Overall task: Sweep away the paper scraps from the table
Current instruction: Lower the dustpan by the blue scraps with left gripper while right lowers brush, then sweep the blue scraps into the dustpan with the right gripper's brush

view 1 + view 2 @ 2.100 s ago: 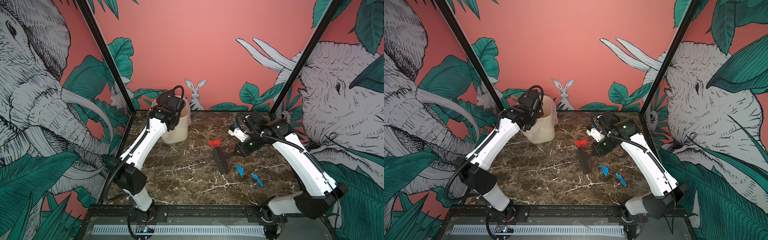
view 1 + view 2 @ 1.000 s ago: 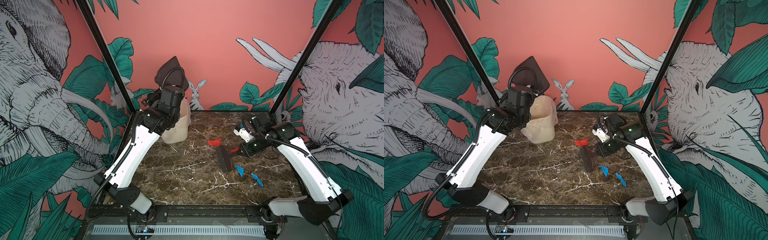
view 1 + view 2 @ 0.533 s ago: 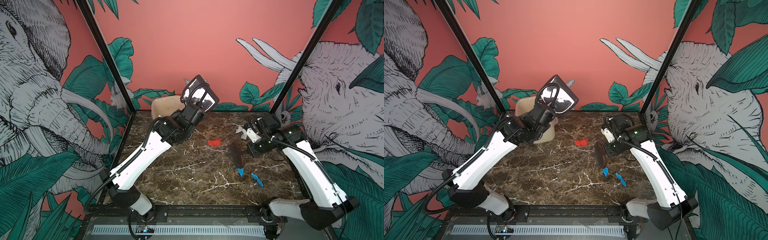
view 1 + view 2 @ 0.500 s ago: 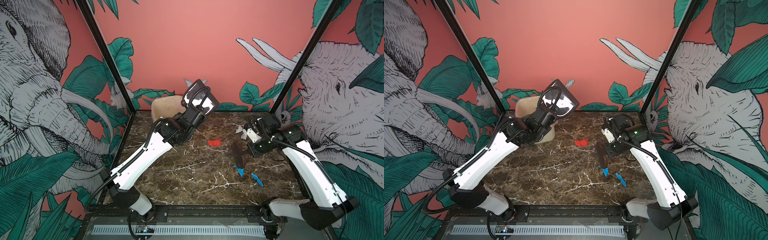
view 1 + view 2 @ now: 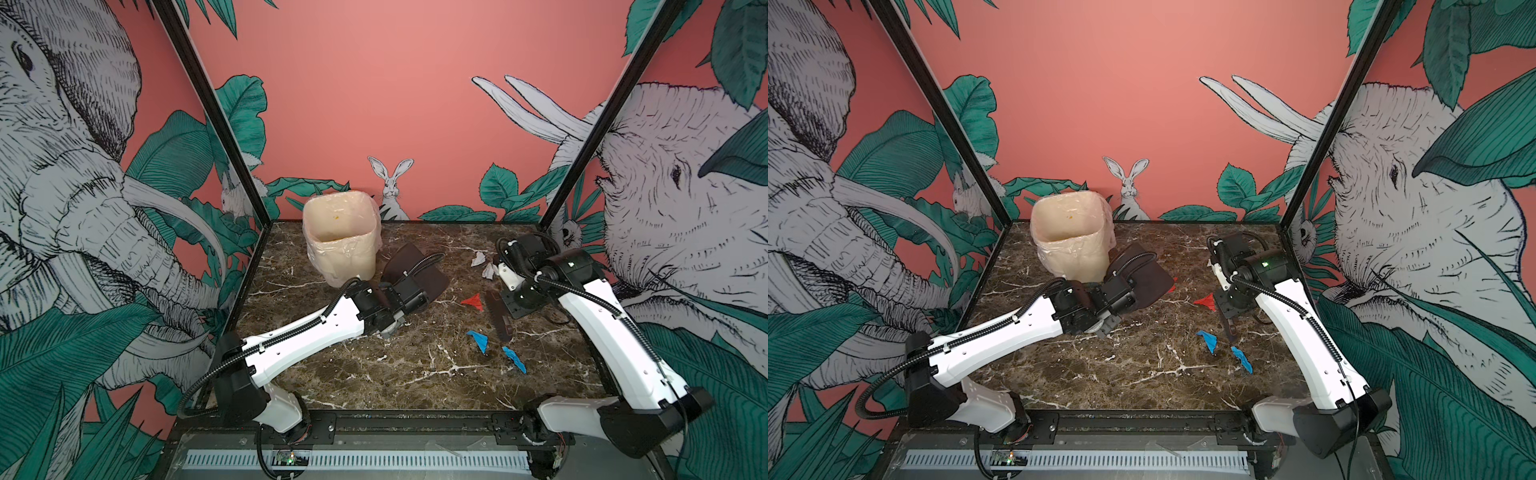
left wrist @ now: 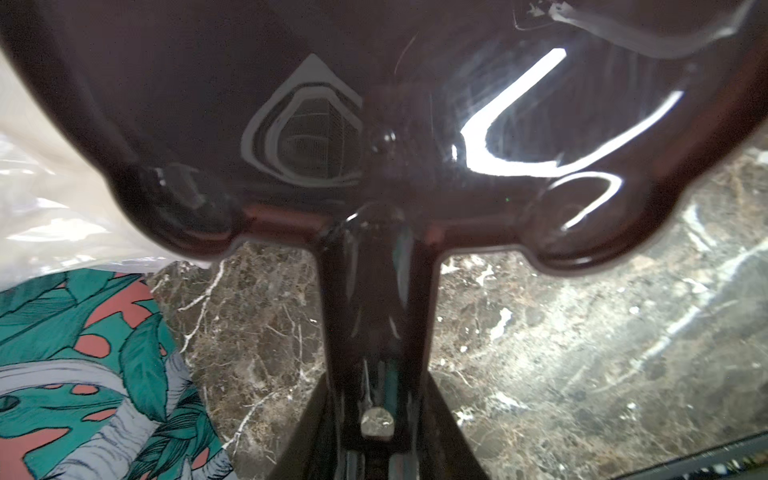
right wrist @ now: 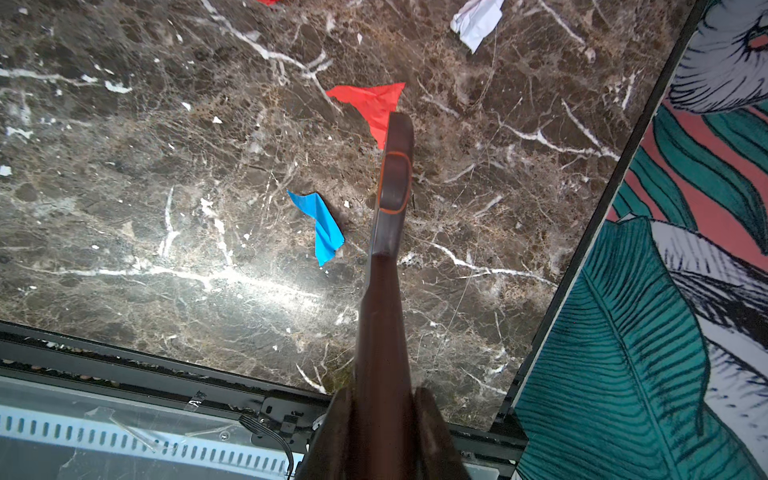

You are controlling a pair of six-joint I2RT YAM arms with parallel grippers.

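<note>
Paper scraps (image 5: 473, 301) lie on the right half of the table (image 5: 374, 374), so the task is not finished. Across both top views I count six: two red scraps, one partly hidden by the dustpan, two blue scraps (image 5: 478, 340) nearer the front edge, and two white crumpled scraps (image 5: 478, 258) toward the back right corner.

The bin (image 5: 340, 249), lined with a thin plastic bag, stands at the back left. Its walls look clean, but its bottom is hidden, so I cannot tell if some scraps are already inside.

The left gripper (image 5: 411, 296) is clenched on the handle of a dark brown dustpan (image 5: 415, 270). The pan sits low just beside the bin, and no scrap shows on it. Whether its lip touches the table I cannot tell.

The right gripper (image 5: 517, 301) is clenched on the handle of a dark brown hand brush (image 5: 498, 318). The brush is down among the scraps, with one red at its tip and one blue just beside it.

I judge that the sweeping of this group into the pan, and the emptying of it into the bin, are both left to do. The blue scraps are the farthest from the pan.
</note>
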